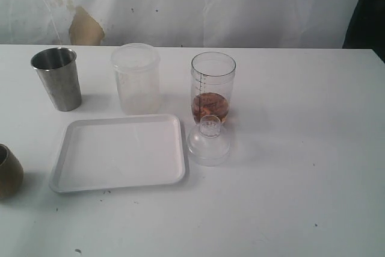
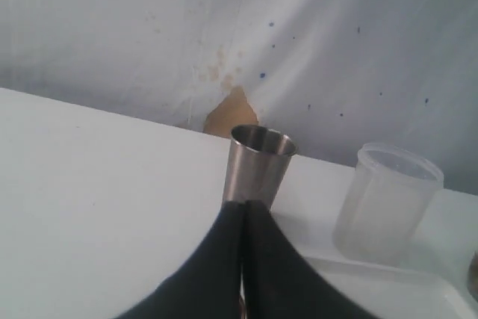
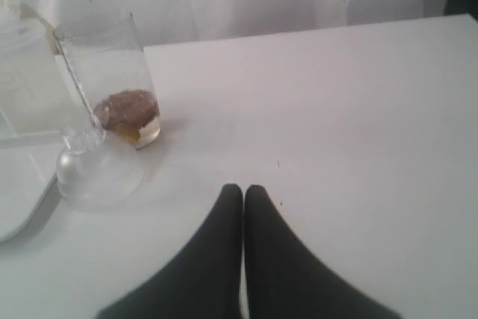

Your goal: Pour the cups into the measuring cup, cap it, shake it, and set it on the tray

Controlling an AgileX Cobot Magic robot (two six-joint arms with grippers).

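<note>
Over the white table (image 1: 301, 179), our left pincer (image 2: 243, 204) is pressed shut on nothing, tips aimed toward the steel tumbler (image 2: 258, 163) just beyond. Our right pincer (image 3: 243, 187) is likewise closed and empty, well apart from the measuring cup (image 3: 112, 72), upright with brown contents at its bottom. We see a clear domed lid (image 1: 208, 145) just before it, the tray (image 1: 120, 154) beside the lid, the wooden cup (image 1: 8, 174) near the tray's opposite end.

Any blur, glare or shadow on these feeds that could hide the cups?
Exterior view: even soft light, faint shadows; wooden cup cut off at the left edge. Left wrist view: soft focus, shut left gripper hides the base of the steel tumbler. Right wrist view: washed out, walls of the measuring cup fade into the pale backdrop.
</note>
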